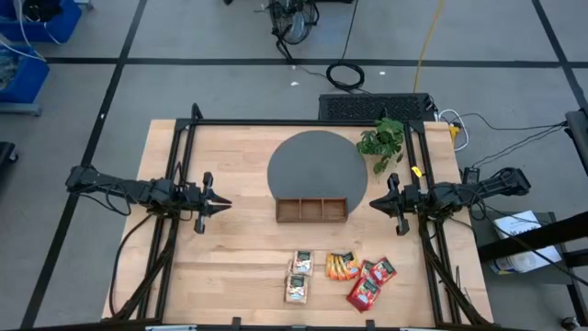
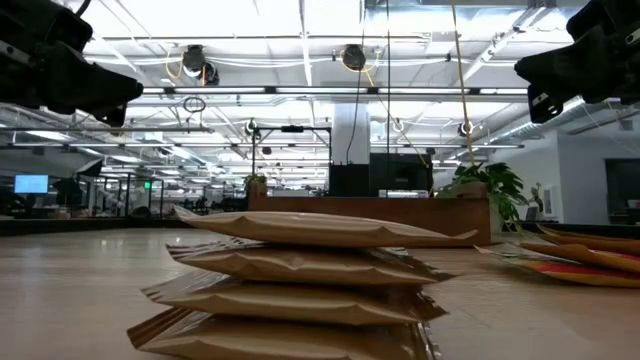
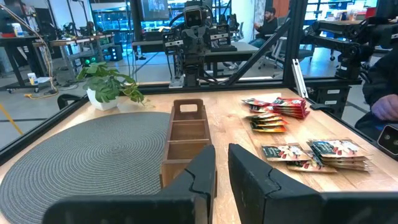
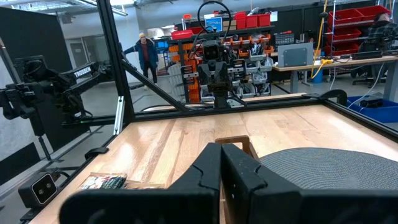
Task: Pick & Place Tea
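Pale wood table (image 1: 230, 257) | flat glossy square sachets (image 1: 338, 274) | left claw (image 1: 223, 204) slightly parted, right claw (image 1: 374, 204) clenched, both empty

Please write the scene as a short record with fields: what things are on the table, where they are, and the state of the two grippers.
tea sachets: beige-green stacks, an orange-yellow stack and red ones, all near the table's front edge
wooden tray: three slots, all empty, at the front edge of the round grey mat
plant: beside the mat, towards the right arm
left gripper: above the table, left of the tray, holding nothing, jaws a little apart
right gripper: right of the tray, shut, holding nothing
sachets placed in tray: none yet
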`<state>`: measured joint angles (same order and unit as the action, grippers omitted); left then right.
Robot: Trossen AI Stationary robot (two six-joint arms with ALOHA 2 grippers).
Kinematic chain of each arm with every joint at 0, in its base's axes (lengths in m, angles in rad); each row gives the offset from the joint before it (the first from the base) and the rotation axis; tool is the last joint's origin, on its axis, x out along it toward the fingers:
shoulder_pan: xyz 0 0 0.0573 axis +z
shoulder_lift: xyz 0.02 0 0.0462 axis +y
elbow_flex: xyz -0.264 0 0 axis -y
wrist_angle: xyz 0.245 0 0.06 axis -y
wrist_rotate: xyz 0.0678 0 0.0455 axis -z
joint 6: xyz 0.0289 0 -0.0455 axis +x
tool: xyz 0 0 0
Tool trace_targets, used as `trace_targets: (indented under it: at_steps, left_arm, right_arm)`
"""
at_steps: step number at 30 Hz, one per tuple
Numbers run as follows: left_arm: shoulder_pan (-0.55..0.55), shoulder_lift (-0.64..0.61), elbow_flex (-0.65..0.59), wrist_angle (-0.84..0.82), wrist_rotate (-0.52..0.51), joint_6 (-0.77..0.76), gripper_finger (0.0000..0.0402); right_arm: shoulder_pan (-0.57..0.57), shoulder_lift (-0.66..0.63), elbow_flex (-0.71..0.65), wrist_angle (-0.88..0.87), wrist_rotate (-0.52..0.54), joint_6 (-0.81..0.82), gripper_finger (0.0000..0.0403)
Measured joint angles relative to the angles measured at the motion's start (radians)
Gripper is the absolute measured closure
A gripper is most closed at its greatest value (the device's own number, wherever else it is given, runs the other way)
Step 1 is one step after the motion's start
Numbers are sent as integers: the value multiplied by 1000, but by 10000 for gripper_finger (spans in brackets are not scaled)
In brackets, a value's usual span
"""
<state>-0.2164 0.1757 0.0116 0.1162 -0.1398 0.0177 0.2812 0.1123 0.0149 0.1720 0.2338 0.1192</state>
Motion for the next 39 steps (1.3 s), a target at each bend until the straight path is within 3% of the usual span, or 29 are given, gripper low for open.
trace_targets:
  at_steps: [31, 39]
  left_arm:
    - [0, 0, 0, 0, 0, 0, 350]
    - [0, 0, 0, 180, 0, -38, 350]
  right_arm:
    - [0, 0, 0, 4, 0, 0, 403]
    - [0, 0, 0, 5, 0, 0, 403]
